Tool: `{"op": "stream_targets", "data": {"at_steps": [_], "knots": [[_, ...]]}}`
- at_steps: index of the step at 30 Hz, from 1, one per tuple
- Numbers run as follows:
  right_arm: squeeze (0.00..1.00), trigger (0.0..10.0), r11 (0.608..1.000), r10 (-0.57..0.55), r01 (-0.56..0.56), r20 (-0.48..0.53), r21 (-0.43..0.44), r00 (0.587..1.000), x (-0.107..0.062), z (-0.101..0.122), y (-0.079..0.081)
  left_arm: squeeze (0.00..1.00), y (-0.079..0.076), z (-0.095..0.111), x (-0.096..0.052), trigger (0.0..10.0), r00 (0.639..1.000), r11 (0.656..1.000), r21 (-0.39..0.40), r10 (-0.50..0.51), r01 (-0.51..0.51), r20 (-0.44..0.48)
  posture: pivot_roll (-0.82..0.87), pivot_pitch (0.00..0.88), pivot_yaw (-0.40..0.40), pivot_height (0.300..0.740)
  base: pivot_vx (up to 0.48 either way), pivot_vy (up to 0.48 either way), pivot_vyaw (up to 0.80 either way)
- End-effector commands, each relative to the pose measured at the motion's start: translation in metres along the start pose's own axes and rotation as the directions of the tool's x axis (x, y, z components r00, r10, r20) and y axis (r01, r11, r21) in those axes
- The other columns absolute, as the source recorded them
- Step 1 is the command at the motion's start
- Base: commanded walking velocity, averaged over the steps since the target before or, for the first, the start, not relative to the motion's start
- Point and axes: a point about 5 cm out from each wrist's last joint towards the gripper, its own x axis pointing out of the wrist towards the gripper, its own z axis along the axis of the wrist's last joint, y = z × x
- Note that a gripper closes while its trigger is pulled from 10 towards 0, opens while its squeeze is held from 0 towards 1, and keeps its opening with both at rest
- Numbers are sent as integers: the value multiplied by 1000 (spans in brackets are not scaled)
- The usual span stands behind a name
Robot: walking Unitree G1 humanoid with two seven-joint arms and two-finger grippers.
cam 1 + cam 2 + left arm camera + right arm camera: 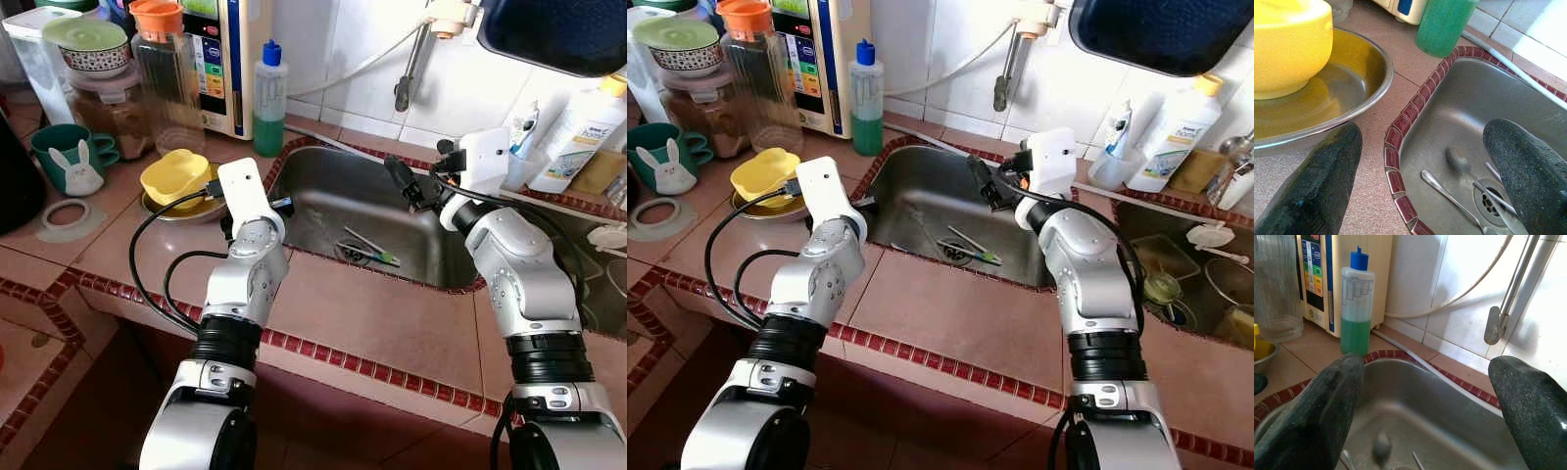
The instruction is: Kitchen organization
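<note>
Tiled worktop [362, 313]: cutlery [370, 247] lies ungathered in the sink [323, 186]; left tool [1420, 181] and right tool [1425, 416] both gape, empty-handed.

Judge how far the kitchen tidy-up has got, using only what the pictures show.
Early stage. Nothing looks cleared: cutlery lies by the drain in the sink. In hand: both open, empty end effectors, left and right, hang at the sink. Left: lifting the utensils, plus the yellow bowl on its metal dish.
</note>
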Motion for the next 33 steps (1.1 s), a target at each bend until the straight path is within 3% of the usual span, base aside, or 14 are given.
{"op": "stream_targets", "data": {"at_steps": [1,10,18,22,29,33], "knots": [[0,10000,1000,-16,16,7,10,1000,-1,3,-4,0,-50,6,-15,10000,993,991,-63,-119,118,0,21,48,-88,740,0,0,0],[0,10000,1000,-15,15,3,18,1000,-1,1,-3,0,-44,-1,-14,10000,994,991,-81,-109,107,-23,21,46,-87,740,0,0,0],[0,10000,999,-8,8,0,31,1000,-1,-1,-1,0,-25,-33,-24,10000,991,995,-45,-95,92,-89,29,41,-88,740,0,0,0],[0,10000,999,-1,1,0,36,1000,0,-2,2,0,-18,-39,-25,10000,992,996,-25,-89,87,-94,34,35,-87,740,0,0,0],[0,10000,999,0,0,4,43,1000,1,-2,3,0,-16,-31,-24,10000,994,996,-16,-92,91,-63,38,26,-86,740,0,0,0],[0,10000,999,-1,1,13,44,1000,3,0,3,0,-5,-16,-25,10000,994,994,56,-98,96,40,37,11,-81,740,0,0,0]]}}
